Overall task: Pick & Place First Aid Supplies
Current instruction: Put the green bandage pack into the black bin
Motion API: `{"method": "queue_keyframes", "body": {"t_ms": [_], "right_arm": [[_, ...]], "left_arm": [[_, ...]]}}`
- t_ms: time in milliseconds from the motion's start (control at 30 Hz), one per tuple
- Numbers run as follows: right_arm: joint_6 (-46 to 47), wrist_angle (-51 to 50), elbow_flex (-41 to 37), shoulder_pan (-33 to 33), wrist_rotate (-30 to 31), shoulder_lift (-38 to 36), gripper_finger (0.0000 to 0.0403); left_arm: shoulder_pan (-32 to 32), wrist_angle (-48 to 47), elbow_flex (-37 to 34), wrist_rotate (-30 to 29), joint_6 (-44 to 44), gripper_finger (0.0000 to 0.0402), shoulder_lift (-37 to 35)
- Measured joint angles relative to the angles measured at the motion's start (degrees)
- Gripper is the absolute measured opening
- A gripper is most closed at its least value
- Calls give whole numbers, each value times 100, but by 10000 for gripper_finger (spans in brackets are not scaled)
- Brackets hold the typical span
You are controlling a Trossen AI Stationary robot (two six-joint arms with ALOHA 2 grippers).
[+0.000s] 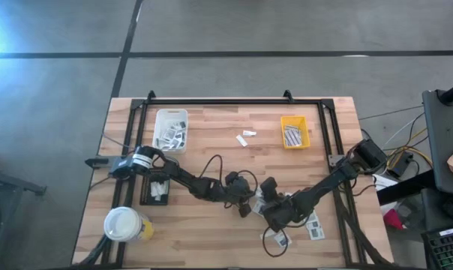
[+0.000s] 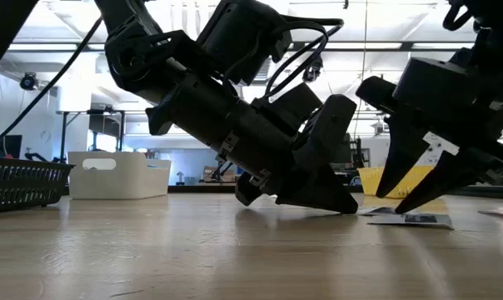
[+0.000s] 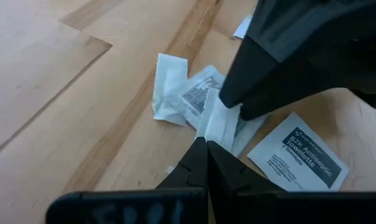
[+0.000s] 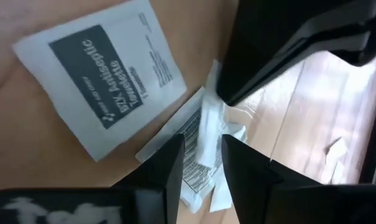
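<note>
Both arms reach low toward the middle of the near side, their tips almost meeting. The left hand [image 3: 205,146] has its fingers pressed together, while the right hand [image 4: 202,149] holds its fingers slightly apart.

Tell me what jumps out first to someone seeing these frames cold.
The two dark arms meeting low over the near middle of the table: the left gripper shut and the right gripper open, both nosed into a small heap of white packets. A packet printed "Antiseptic Towelette" lies flat beside the heap. Farther back sit a white tray and a yellow tray.
</note>
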Motion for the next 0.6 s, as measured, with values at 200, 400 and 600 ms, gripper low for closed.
{"method": "queue_keyframes", "body": {"t_ms": [200,400,600], "right_arm": [[119,-45,25,-11,84,-26,100],[119,-36,35,-8,69,-13,81],[113,-23,35,-11,69,-13,45]], "left_arm": [[5,0,-2,46,-120,0,2],[11,6,19,96,-149,0,6],[17,-32,127,247,-105,0,17]]}}
